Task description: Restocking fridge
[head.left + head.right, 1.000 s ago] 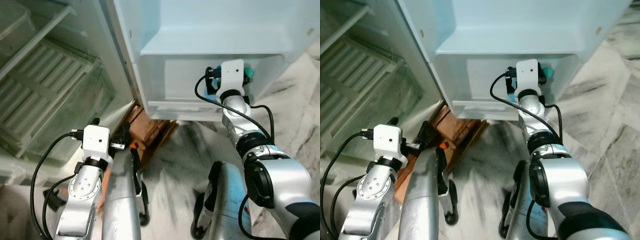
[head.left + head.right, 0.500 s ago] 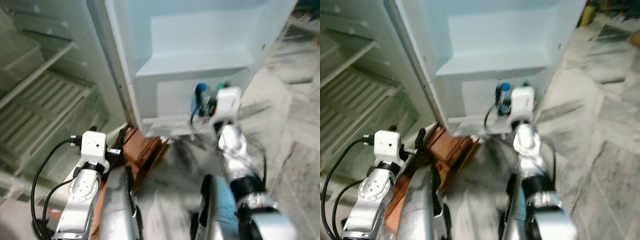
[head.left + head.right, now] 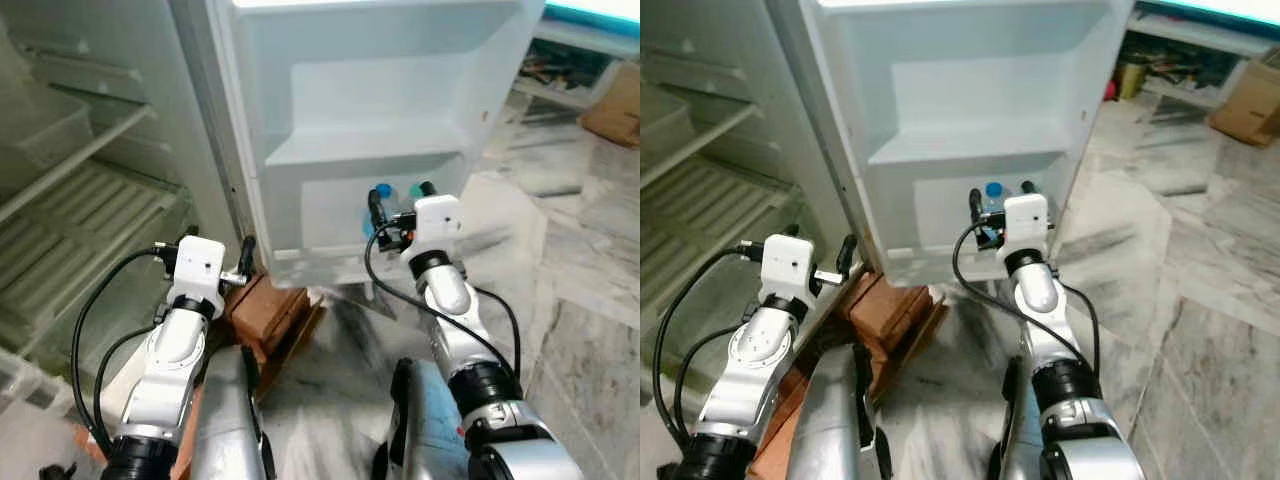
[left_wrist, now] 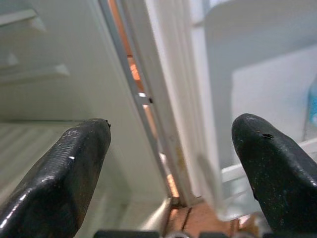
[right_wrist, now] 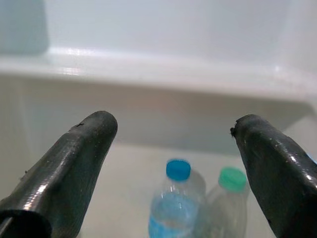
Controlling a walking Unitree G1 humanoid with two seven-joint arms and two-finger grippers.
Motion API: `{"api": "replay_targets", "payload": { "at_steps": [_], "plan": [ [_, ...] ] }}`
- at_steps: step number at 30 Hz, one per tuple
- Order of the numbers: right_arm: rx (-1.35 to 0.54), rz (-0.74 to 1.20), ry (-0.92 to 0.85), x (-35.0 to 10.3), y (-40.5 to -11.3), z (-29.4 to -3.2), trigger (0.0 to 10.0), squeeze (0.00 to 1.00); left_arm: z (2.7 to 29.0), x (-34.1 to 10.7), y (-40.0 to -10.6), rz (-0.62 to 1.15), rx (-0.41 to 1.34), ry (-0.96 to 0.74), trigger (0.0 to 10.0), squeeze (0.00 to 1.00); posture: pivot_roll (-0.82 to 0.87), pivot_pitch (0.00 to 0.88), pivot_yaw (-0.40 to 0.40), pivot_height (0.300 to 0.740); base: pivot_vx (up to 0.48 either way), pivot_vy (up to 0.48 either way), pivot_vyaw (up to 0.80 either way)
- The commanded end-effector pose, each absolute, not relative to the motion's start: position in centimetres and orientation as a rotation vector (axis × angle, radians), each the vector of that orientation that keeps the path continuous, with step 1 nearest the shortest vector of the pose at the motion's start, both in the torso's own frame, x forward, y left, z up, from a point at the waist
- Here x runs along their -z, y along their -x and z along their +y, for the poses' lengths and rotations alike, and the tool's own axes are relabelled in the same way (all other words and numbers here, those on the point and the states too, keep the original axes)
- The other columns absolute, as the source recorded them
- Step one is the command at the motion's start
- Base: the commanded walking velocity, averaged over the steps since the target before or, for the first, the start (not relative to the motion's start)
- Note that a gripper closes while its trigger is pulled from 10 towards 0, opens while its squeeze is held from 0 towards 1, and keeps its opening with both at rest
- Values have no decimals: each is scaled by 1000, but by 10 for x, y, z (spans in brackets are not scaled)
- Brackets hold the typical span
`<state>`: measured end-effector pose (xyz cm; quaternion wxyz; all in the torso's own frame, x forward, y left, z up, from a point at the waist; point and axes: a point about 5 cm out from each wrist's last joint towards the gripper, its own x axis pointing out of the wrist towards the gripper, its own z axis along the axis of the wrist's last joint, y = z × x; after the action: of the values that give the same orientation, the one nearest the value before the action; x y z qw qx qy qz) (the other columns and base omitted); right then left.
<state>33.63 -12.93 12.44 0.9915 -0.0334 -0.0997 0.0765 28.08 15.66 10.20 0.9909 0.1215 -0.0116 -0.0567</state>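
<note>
fridge door (image 3: 970, 90) stands open; its lowest door bin (image 3: 940, 215) already carries two bottles side by side, blue-cap bottle (image 5: 174, 198) and green-cap bottle (image 5: 229, 198). right gripper (image 5: 173, 168) sits just outside the bin, above the bottles, fingers (image 5: 74, 163) spread wide and empty, touching neither cap. left gripper (image 4: 168, 163) points at the hinge edge of the door, beside the main compartment with its shelves (image 3: 70, 215); fingers also apart, holding nothing. judgement: the placing step for these bottles looks finished and the hand is clear of them. next move calls for drawing the right arm away from the bin without clipping the caps, then going for more stock, or closing the door if nothing is left. brown block (image 3: 895, 305) lies on the floor below the door, close to the robot's path.
</note>
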Motion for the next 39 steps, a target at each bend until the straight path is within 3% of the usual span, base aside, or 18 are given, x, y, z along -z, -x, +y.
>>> {"api": "replay_targets", "payload": {
  "at_steps": [1,14,24,31,39],
  "plan": [
    [-146,-217,45,-129,-336,-129,10000,0,153,-108,-284,-55,129,-257,10000,0,180,17,39,537,0,0,0],
    [-92,-172,46,-118,-320,-152,10000,0,152,-93,-281,-31,60,-154,10000,0,129,0,-9,617,0,0,0],
    [-143,-127,23,-111,-315,-135,10000,0,150,-82,-265,-8,28,-169,10000,0,172,7,-30,677,0,0,0],
    [-127,-104,-6,-109,-319,-132,10000,0,153,-89,-273,-27,16,-178,10000,0,162,4,-20,717,0,0,0],
    [-77,-41,-23,-100,-314,-141,10000,0,146,-83,-277,2,39,-187,10000,0,128,5,-5,740,0,0,0]
  ]
}}
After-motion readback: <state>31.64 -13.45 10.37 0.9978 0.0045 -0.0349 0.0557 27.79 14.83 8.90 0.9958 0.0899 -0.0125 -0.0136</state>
